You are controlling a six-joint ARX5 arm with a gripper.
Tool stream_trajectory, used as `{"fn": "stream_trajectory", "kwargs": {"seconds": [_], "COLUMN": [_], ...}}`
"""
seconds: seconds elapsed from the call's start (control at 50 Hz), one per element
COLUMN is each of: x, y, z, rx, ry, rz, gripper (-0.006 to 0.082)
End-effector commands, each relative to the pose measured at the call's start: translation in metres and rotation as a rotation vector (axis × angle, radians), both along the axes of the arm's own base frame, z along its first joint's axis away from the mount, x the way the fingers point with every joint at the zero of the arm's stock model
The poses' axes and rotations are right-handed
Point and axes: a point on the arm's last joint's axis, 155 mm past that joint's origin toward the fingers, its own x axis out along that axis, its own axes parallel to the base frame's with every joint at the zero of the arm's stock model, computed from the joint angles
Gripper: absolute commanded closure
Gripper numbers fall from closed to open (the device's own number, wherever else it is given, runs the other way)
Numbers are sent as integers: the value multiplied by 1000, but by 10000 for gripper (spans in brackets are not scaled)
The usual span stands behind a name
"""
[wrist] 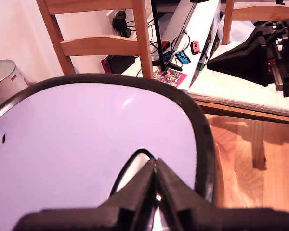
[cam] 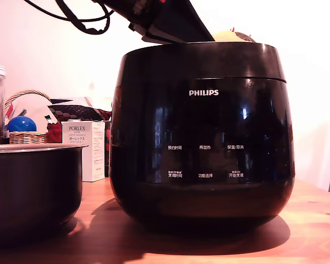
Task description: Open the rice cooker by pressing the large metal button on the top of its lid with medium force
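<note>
One rice cooker (cam: 202, 137) in frame, standing on the wooden table (cam: 313, 220), centre to the exterior view's right. Glossy black rounded body, white PHILIPS logo, six small white labels counted in two rows of three. Lid (cam: 201, 59) is the unlettered band above a thin seam; in the wrist view its top reads as a pale, glare-washed panel inside a black rim.

Gripper (wrist: 155, 190) sits low over the lid top, fingers pressed together to a point, nothing between them. The metal button itself is not clearly visible; a glint under the fingertips may be it, cannot confirm.

Handling judgement: cooker looks heavy and stiff, unlikely to slide under a downward push. Surface is slick, so the closed tip should land square on the button, not the smooth lid around it. No grasp needed; a press only. Lid probably springs up on release, so the arm may need clearance.

Other counts: one shorter black pot (cam: 33, 187) with silvery rim, one PORLEX box (cam: 85, 148), one woven basket (cam: 26, 135) holding one blue ball (cam: 21, 124).
</note>
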Motion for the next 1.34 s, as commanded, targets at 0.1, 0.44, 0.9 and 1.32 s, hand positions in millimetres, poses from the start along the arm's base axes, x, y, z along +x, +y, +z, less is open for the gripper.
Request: {"fn": "stream_trajectory", "kwargs": {"seconds": [0.1, 0.44, 0.9, 1.32], "x": [13, 44, 68, 70], "y": [16, 43, 132, 168], "z": [-31, 43, 116, 129], "rx": [-23, -190, -296, -300], "ry": [140, -23, -194, -220], "rz": [151, 358, 663, 750], "gripper": [789, 789, 789, 789]}}
